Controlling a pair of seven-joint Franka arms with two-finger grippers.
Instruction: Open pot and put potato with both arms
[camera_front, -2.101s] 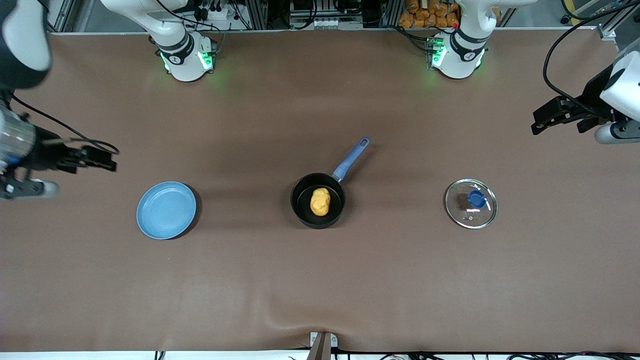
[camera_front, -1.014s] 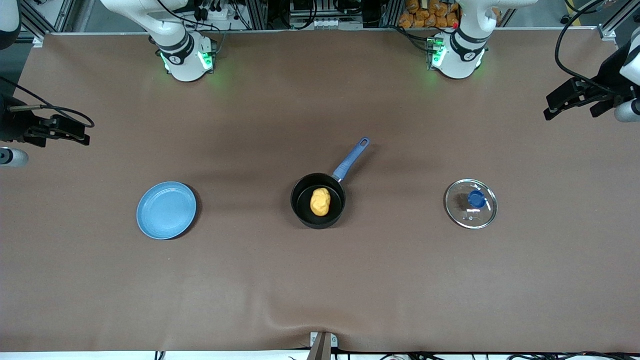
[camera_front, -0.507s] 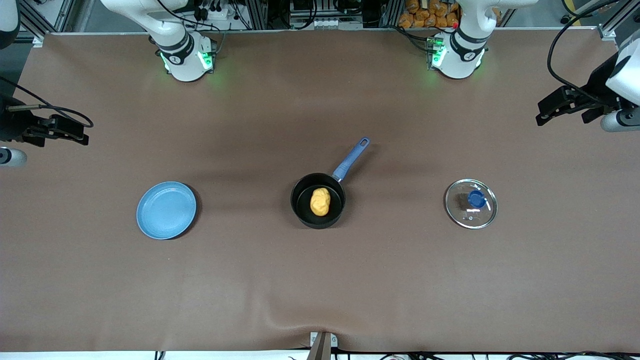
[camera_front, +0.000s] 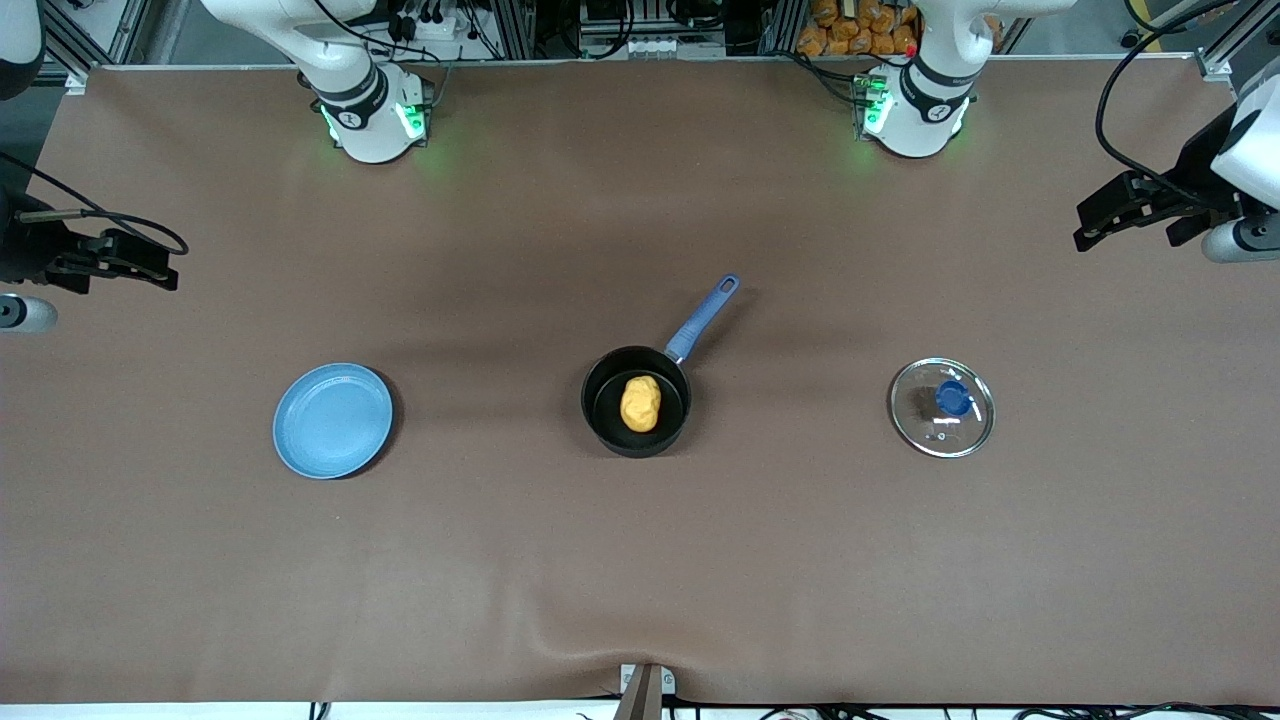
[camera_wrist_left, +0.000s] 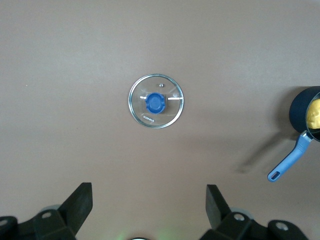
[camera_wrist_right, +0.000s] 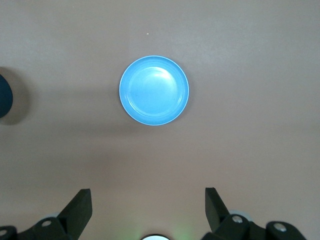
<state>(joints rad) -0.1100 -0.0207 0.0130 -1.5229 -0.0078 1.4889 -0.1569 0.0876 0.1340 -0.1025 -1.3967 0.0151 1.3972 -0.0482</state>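
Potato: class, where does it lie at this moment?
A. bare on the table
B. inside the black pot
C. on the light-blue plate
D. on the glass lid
B: the potato sits inside the open pot, while the lid lies apart on the table, toward the left arm's end.

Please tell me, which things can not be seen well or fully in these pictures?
- Pot: the right wrist view's edge cuts it to a sliver; the left wrist view's edge cuts off part of it.
- Potato: its underside is hidden by itself and the pot's wall.
- Lid: the small print on the glass is too small to read in the left wrist view.
- Plate: underside hidden.
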